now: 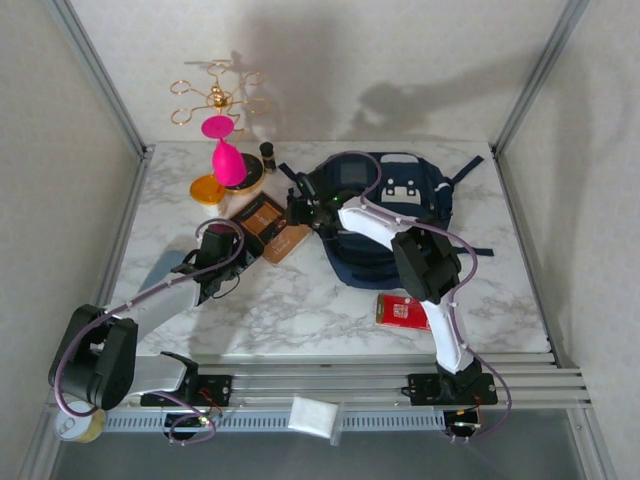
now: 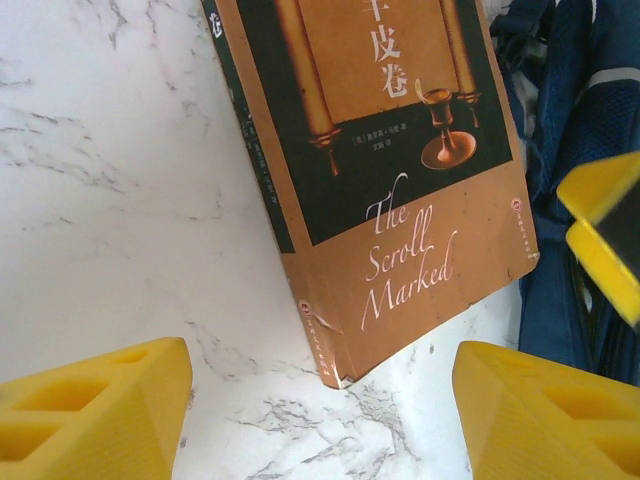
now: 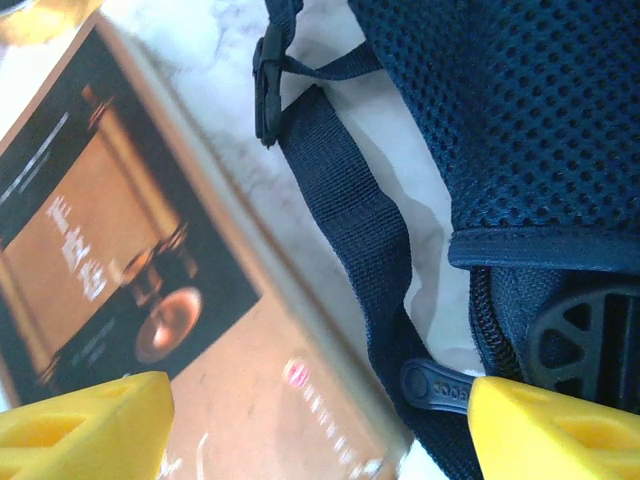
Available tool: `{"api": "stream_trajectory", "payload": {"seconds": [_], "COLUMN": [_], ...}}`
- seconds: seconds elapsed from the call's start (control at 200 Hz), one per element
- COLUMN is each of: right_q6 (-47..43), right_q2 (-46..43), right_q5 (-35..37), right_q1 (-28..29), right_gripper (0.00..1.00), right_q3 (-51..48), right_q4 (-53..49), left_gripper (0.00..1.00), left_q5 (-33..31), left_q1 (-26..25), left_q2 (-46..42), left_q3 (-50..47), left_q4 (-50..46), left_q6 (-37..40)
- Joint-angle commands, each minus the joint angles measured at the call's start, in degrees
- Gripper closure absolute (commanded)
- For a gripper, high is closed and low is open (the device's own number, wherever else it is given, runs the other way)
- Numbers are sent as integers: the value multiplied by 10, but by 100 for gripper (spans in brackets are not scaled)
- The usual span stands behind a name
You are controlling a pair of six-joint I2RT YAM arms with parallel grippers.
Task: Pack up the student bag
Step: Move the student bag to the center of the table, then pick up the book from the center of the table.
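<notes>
Right hand (image 3: 320,400): yellow fingers (image 3: 90,425) apart, nothing clamped between them. It hangs over the line where the book (image 3: 130,270) meets the student bag (image 3: 530,110). The bag lies to the hand's right, its navy mesh close by. A dark strap (image 3: 350,230) trails from it across the counter (image 3: 425,240) along the book's edge. A zipper pull (image 3: 435,385) sits just beside the right-side finger.

Left hand (image 2: 322,390): fingers apart, empty, above bare marble. The book's lower corner lies just ahead of the gap, and the bag's blue fabric is at the far right, well off from this hand.

View differences:
- The left wrist view gives the cover sharp, with "The Scroll Marked" legible; in the right wrist view the cover is blurred.
- The right wrist view alone gives the mesh, a buckle (image 3: 268,80) and the zipper.
- The overhead view gives the layout. The bag lies flat at the back right of the counter with the right arm reaching across it. A red pack (image 1: 403,311) is near the front edge. A pink object (image 1: 225,160) and a gold stand (image 1: 215,95) are at the back left.
</notes>
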Motion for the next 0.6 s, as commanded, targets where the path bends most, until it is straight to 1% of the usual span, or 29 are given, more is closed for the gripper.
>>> {"api": "stream_trajectory", "payload": {"seconds": [0.0,0.06,0.165,0.295,0.385,0.471,0.546,0.556,0.596], "right_q6": [-44,-52,-60,-81,-83,-84,-90,-91,-96], "right_q2": [33,41,65,82,112,128,127,126,120], "right_q5": [15,-12,-8,-36,-21,-29,-58,-63,-72], "right_q1": [-16,-12,-3,4,4,4,4,15,26], "right_gripper": [20,19,18,16,15,15,16,16,17], "right_q3": [33,48,82,103,135,147,147,146,144], "right_q4": [-20,-11,-25,-22,-54,-60,-57,-57,-61], "left_gripper": [30,30,30,30,30,30,30,30,30], "left_q5": [-11,-14,-24,-37,-43,-44,-45,-45,-49], "left_q1": [4,4,4,6,7,8,9,9,11], "left_q2": [-3,-3,-7,-18,-24,-28,-30,-31,-33], "left_q3": [-6,-7,-8,-16,-21,-23,-25,-26,-27], "left_q4": [11,10,5,4,5,2,0,0,-2], "left_q6": [-9,-10,-17,-29,-32,-34,-35,-35,-35]}}
